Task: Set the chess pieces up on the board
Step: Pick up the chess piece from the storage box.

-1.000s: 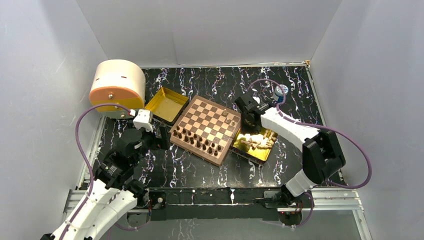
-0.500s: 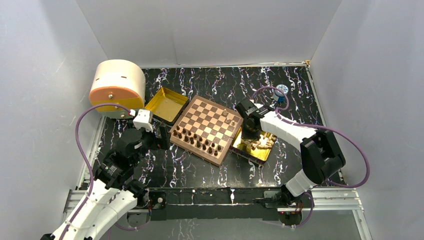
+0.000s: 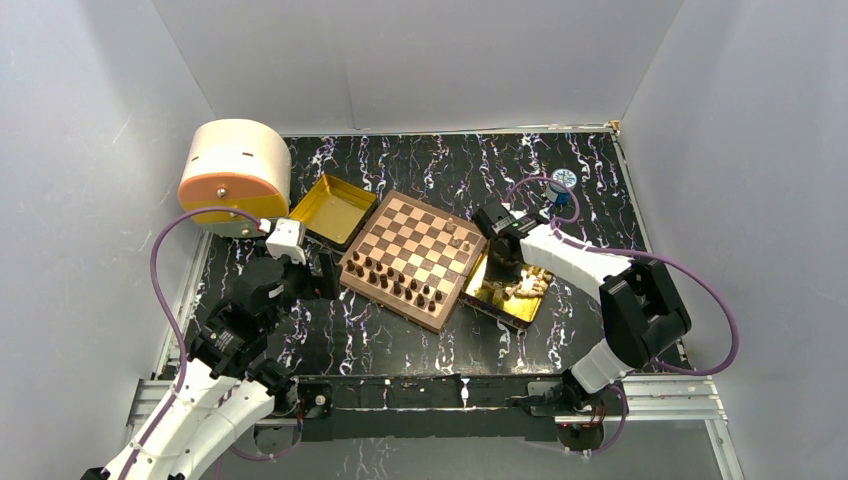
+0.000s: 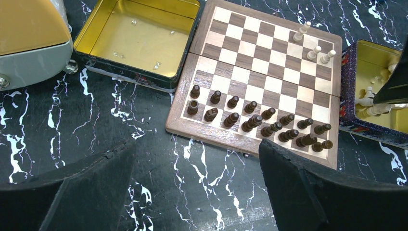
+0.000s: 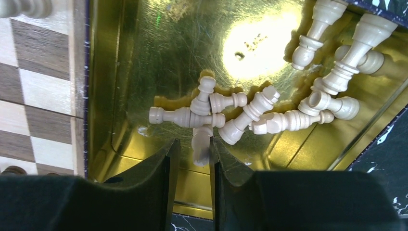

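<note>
- Down in the gold tray (image 5: 144, 53) goes the right gripper (image 5: 194, 150), and a pale chessman (image 5: 202, 144) sits between its fingertips at bottom centre of the right wrist frame.
- That piece lies flat, with its long axis running up and down the frame, in line with the fingers. The jaws therefore close left to right across its slim body, which is a tidy line-up.
- The jaws are drawn in narrow. A sliver of tray shows to the left of the piece, and the right pad looks to be against it. Whether it is truly pinched, I cannot tell.
- Its upper end butts into the heap. A crosswise pawn (image 5: 185, 117) lies just above it, touching, and more light pieces (image 5: 337, 72) fan out toward the upper right.
- My read is that a straight lift could drag that neighbour along.
- The chessman is turned cream wood, glossy and tiny with round collars. It looks likely to roll or swivel between flat pads.
- Overhead, the tray sits just beside the right edge of the board (image 3: 405, 228), right of centre in the frame. The right arm is plainly the nearer one.
- The left gripper (image 4: 197, 192) is spread wide with nothing in it, off the board's left side.
- On the board, the dark pieces (image 4: 255, 118) stand in two rows along its lower edge in the left wrist frame. Three light chessmen (image 4: 315, 48) stand at the upper right corner, so most of the light side is yet to be placed.
</note>
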Tool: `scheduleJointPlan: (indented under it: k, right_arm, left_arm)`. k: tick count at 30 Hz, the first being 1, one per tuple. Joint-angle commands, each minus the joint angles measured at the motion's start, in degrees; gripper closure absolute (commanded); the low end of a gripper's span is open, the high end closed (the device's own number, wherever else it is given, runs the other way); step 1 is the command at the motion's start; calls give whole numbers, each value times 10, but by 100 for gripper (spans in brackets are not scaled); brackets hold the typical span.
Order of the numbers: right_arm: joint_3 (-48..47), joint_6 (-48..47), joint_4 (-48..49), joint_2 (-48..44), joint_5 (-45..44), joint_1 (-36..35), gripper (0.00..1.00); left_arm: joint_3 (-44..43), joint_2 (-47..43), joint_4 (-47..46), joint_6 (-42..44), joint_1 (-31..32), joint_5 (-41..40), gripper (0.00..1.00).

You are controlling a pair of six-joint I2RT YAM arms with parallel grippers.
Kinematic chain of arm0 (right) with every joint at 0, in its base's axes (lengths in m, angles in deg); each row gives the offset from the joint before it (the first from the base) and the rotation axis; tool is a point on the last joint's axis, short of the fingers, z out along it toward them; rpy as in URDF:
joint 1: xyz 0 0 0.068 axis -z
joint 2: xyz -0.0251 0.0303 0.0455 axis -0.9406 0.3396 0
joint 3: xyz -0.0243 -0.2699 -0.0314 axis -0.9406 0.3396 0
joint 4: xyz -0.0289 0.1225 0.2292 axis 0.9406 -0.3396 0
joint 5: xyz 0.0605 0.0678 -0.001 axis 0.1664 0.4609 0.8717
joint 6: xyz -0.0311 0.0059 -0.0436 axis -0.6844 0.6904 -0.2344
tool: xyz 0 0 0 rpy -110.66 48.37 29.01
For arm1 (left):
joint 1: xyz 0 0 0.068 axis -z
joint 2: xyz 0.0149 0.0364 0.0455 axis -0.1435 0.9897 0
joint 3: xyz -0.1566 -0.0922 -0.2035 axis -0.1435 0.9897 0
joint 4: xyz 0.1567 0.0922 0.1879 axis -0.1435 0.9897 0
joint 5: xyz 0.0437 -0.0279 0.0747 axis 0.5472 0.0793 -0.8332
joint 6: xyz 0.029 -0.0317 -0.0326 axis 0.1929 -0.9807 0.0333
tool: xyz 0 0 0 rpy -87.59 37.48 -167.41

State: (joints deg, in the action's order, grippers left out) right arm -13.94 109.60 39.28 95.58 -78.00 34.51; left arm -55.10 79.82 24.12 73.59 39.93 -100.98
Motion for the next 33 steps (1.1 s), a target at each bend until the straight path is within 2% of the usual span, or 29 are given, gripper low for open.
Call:
scheduleJointPlan:
  k: [1, 4, 13, 21, 33]
  right_arm:
    - [8, 17, -7, -16, -11, 1, 63]
    - [7, 17, -6, -14, -13, 2, 61]
    - [9, 16, -13, -16, 1, 1, 65]
    - [21, 3, -26, -15, 13, 2, 60]
    - [6, -16, -38, -31, -4, 1, 74]
  left_arm:
    - [0, -5, 0, 5, 2, -10, 5]
    - [0, -5, 0, 5, 2, -10, 5]
    - [-1, -4, 0, 5, 2, -10, 5]
    - [-1, -2, -1, 5, 2, -10, 5]
    - [0, -3, 0, 4, 2, -9, 5]
